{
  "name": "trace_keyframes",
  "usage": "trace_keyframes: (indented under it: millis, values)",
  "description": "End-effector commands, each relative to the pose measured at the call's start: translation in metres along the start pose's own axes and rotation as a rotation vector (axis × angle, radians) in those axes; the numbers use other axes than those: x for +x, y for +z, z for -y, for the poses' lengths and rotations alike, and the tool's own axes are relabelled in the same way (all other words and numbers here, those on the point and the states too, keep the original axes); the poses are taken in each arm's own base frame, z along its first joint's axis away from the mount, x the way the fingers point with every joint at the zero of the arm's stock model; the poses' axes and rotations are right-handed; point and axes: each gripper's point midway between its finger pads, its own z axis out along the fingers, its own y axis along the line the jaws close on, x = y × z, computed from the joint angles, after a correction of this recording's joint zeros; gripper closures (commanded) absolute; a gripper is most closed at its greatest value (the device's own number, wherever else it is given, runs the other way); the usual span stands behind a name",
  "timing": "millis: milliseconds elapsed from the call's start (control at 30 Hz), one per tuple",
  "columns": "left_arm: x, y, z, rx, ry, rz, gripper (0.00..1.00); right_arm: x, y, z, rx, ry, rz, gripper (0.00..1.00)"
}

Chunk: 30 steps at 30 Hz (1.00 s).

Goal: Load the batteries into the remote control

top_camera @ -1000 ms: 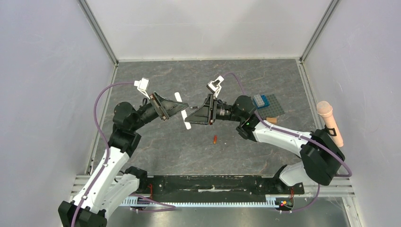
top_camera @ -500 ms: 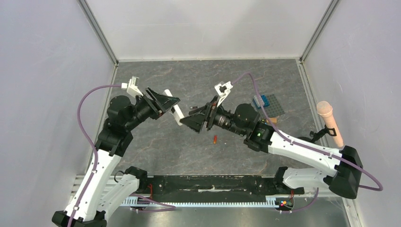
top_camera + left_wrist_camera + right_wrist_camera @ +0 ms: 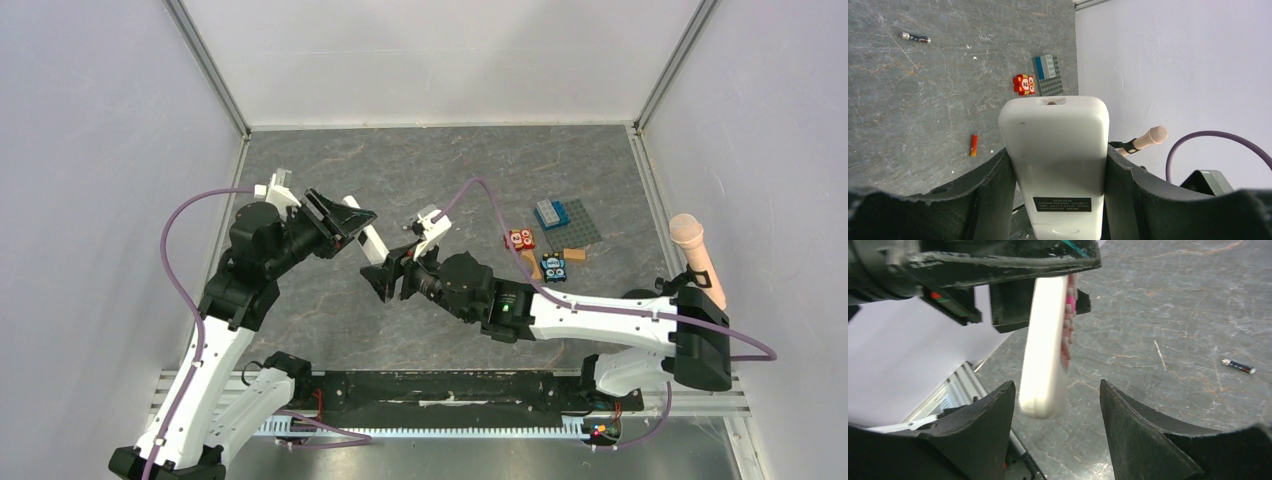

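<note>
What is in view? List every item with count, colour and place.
remote control: one, white back, red face, in left gripper
orange-red battery: one, on table
dark battery: one, on table
red block: one, white circles, right side
blue block: one, near red block
tan blocks: two, beside blue block
baseplate: one, grey, blue brick on it, far right
microphone: one, pinkish, right edge
left gripper: shut on remote control
right gripper: open, at remote's end

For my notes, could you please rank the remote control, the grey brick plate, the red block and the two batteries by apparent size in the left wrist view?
1. remote control (nearest the camera)
2. grey brick plate
3. red block
4. orange battery and dark battery: alike
</note>
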Motion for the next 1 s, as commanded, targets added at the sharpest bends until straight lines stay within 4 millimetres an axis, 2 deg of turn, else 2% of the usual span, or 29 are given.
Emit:
trace_keyframes:
  millis: [0, 300, 433, 467, 600, 667, 767, 833, 967]
  values:
    - [-0.001, -0.004, 0.006, 0.025, -0.031, 0.011, 0.98, -0.034, 0.01, 0.0, 0.048, 0.002, 0.156, 0.37]
    - [0.006, -0.006, -0.001, 0.013, -0.039, -0.009, 0.98, -0.036, 0.013, -0.002, 0.058, 0.0, 0.205, 0.52]
    - [0.006, -0.006, 0.001, 0.018, -0.042, -0.013, 0.95, -0.033, 0.016, -0.003, 0.068, 0.011, 0.184, 0.68]
    - [0.007, -0.006, 0.001, 0.02, -0.041, -0.015, 0.91, -0.033, 0.016, -0.001, 0.085, 0.019, 0.178, 0.69]
    - [0.01, -0.008, 0.005, 0.041, 0.001, -0.038, 0.52, -0.039, 0.012, -0.003, 0.08, 0.059, 0.18, 0.75]
    - [0.011, -0.01, 0.007, 0.062, 0.031, -0.043, 0.42, -0.045, 0.009, -0.007, 0.068, 0.08, 0.177, 0.76]
    - [0.011, -0.017, 0.016, 0.117, 0.101, -0.027, 0.31, -0.057, 0.008, -0.017, 0.002, 0.139, 0.156, 0.76]
    - [0.009, -0.024, 0.024, 0.167, 0.139, -0.002, 0.28, -0.066, 0.007, -0.024, -0.045, 0.186, 0.127, 0.75]
    - [0.005, -0.037, 0.049, 0.297, 0.168, 0.038, 0.24, -0.088, -0.007, -0.037, -0.154, 0.297, 0.12, 0.74]
